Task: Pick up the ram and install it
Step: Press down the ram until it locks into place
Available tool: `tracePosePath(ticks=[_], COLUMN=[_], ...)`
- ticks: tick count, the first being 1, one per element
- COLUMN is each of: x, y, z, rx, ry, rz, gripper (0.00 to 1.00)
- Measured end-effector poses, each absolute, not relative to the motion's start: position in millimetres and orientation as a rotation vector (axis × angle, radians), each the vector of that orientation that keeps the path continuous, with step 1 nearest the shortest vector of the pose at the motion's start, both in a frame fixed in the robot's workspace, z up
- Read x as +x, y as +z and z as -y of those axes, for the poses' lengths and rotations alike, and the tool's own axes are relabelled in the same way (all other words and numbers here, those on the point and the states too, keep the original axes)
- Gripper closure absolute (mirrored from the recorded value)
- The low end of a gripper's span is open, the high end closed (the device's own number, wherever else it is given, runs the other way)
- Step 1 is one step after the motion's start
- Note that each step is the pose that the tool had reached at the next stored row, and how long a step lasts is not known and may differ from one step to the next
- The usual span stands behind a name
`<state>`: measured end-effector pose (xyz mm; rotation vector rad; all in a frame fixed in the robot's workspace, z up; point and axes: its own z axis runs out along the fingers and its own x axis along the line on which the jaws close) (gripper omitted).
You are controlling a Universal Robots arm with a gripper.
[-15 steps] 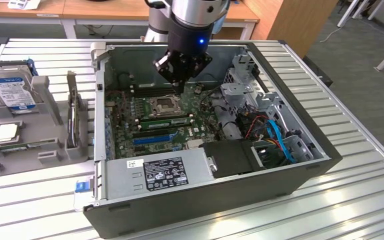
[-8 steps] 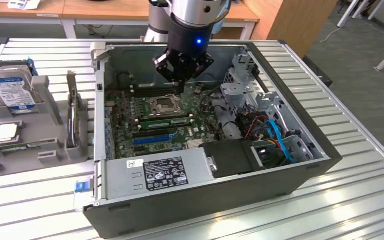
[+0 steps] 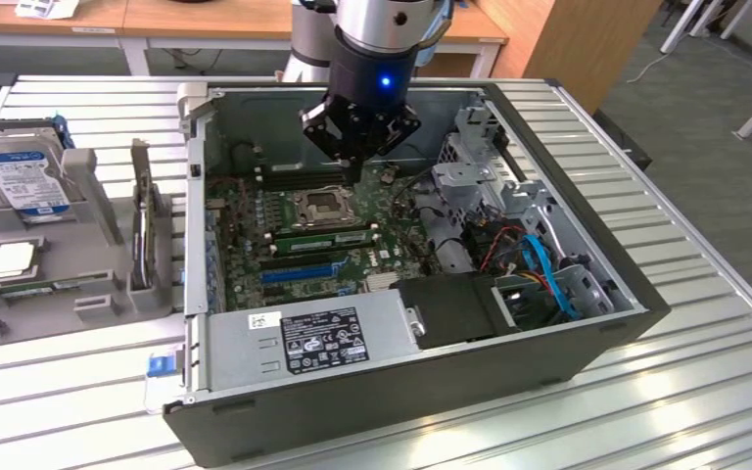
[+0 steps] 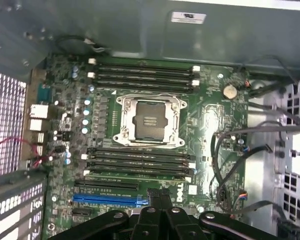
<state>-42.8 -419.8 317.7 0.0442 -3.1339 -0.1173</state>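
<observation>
Blue-labelled hard drive sits well off to exterior view's left of gripper; green ram stands seated on motherboard near the clenched, empty fingers, beside CPU socket; cables lie to exterior view's right of gripper

Work surface: ribbed metal desk, pale and reflective under overhead light. Behind it: wooden tables with white frames and a wooden cabinet. Floor: grey carpet, on the exterior view's right
</observation>
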Motion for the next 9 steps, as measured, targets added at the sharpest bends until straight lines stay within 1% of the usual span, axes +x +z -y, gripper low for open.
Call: tracePosePath(ticks=[9], x=[-44.9], y=[317.8], z=[419.8], rx=[0.028], ry=[-0.117], rz=[3.106], gripper=[0.90])
